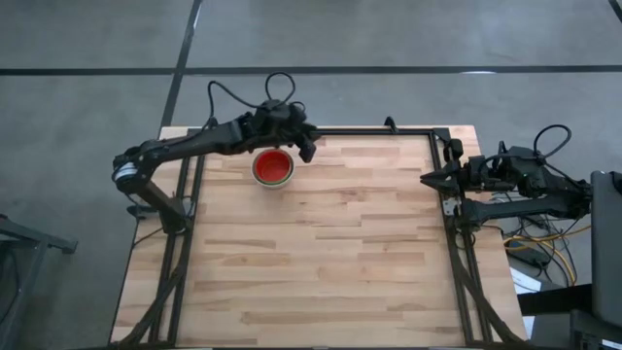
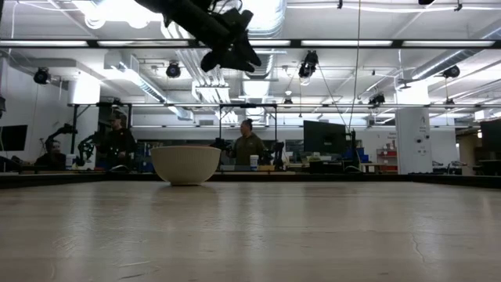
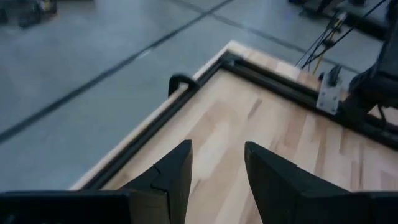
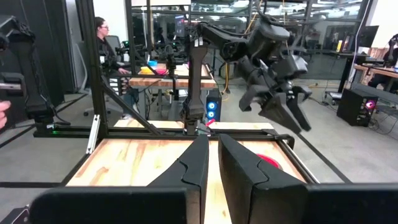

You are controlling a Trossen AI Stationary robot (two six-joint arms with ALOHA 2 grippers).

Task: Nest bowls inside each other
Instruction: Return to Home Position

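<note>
A stack of bowls (image 1: 273, 167) stands on the table's far left part. A red bowl (image 1: 273, 163) shows innermost from above, with a green rim around it. In the low view only the pale white outer bowl (image 2: 185, 164) shows, resting on its base. A bit of red (image 4: 268, 162) shows in the right wrist view. My left gripper (image 1: 308, 148) hangs open above and just right of the stack, nothing between its fingers (image 3: 177, 165); it also shows high over the bowl (image 2: 232, 55). My right gripper (image 1: 426, 179) waits shut at the table's right edge.
A black frame rail (image 1: 369, 130) runs along the table's far, left and right edges, with a clamp (image 3: 180, 81) on the far rail. The bare wooden tabletop (image 1: 321, 262) spreads toward the near edge. People sit at desks (image 2: 248, 147) in the room beyond.
</note>
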